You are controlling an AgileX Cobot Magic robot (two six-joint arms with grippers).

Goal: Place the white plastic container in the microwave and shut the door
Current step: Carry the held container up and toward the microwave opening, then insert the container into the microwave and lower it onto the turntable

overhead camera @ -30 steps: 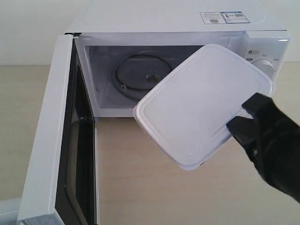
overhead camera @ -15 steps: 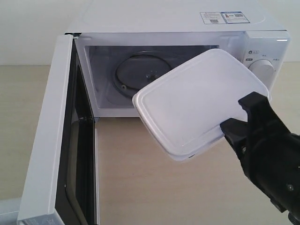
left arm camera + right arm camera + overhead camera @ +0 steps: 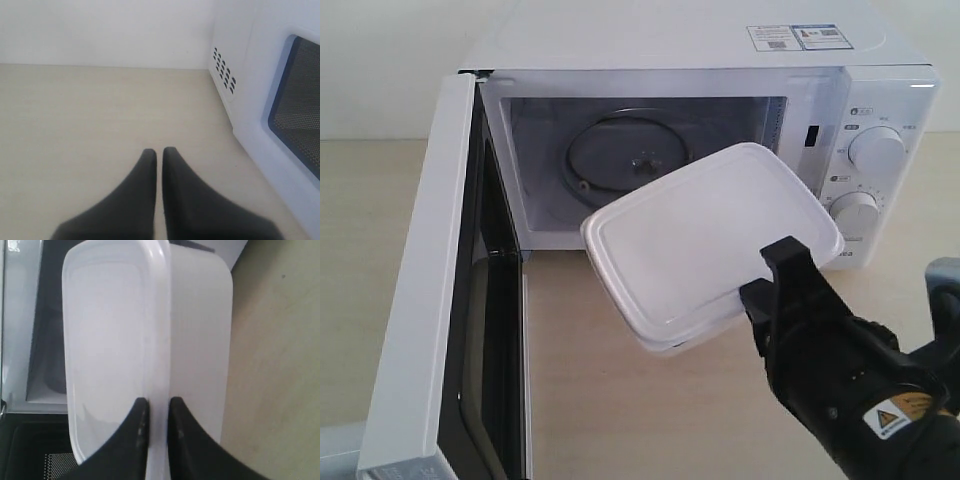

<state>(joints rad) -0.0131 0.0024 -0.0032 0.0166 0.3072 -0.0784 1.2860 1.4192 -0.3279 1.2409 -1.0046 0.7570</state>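
Before the open microwave [image 3: 670, 40], the right pincer [image 3: 767, 270] grips the white plastic container [image 3: 700, 230].

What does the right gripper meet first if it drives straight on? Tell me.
The right gripper, shut on the white plastic container, points into the open microwave; the container's far edge would probably reach the turntable first, though depth is unclear.

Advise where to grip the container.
Take the container by its lid lip at the end away from the microwave, coming from the front: the lip is thin and sticks out, the body looks too wide for the jaws. The right gripper holds it so.
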